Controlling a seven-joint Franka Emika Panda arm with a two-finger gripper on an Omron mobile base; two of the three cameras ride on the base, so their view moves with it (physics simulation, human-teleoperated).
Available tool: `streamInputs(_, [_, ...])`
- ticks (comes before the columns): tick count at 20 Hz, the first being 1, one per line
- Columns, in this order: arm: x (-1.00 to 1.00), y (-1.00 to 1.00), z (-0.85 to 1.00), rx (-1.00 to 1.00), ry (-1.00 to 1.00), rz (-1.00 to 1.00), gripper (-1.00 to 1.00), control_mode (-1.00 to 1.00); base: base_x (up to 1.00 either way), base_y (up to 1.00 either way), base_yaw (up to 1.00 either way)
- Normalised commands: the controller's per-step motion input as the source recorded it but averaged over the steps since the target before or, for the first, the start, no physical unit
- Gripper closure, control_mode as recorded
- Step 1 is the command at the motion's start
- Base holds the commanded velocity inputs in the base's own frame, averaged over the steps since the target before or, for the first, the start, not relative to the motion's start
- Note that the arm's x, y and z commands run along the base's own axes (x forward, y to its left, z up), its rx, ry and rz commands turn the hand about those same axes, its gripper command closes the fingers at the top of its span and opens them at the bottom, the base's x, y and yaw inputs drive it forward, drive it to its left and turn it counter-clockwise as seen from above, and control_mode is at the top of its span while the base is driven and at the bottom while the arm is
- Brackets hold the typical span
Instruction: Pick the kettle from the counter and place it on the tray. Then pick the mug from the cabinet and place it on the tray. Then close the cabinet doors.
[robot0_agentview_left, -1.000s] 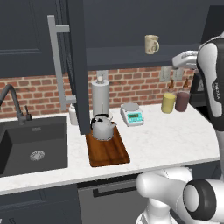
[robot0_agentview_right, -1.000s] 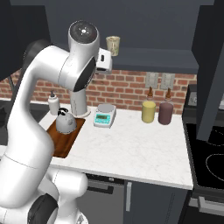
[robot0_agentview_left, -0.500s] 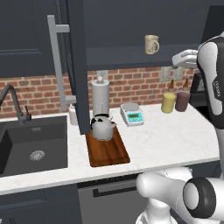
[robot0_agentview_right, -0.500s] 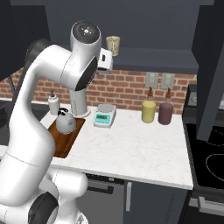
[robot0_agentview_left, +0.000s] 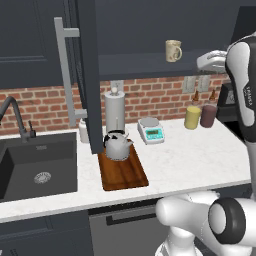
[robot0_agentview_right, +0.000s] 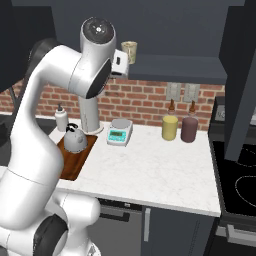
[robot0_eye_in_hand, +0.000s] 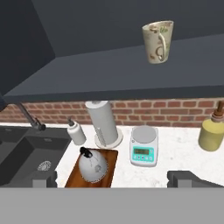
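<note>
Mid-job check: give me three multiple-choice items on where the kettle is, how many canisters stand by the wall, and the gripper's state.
1. Where is the kettle?
A. in the sink
B. on the tray
C. on the cabinet shelf

2. How many canisters stand by the brick wall?
A. two
B. four
C. none

3. What state is the gripper in?
A. shut on the mug
B. shut on the kettle
C. open, holding nothing

Key: 1 B, the kettle sits on the far end of the wooden tray. 2 A, a yellow canister and a maroon canister stand side by side. 3 C, its fingertips stand wide apart and the mug stands on the shelf.
</note>
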Motion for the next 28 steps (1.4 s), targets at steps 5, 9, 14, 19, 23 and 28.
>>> streamInputs(5, [0.05, 0.0, 0.09, 0.0, 0.0, 0.0, -1.0, -1.0, 0.0, 0.0, 0.0])
streamInputs(9, [0.21, 0.0, 0.0, 0.0, 0.0, 0.0, -1.0, -1.0, 0.0, 0.0, 0.0])
streamInputs(14, [0.29, 0.0, 0.0, 0.0, 0.0, 0.0, -1.0, -1.0, 0.0, 0.0, 0.0])
streamInputs(19, [0.32, 0.0, 0.0, 0.0, 0.0, 0.0, -1.0, -1.0, 0.0, 0.0, 0.0])
streamInputs(23, [0.24, 0.0, -0.01, 0.0, 0.0, 0.0, -1.0, -1.0, 0.0, 0.0, 0.0])
streamInputs(28, [0.19, 0.0, -0.03, 0.0, 0.0, 0.0, -1.0, -1.0, 0.0, 0.0, 0.0])
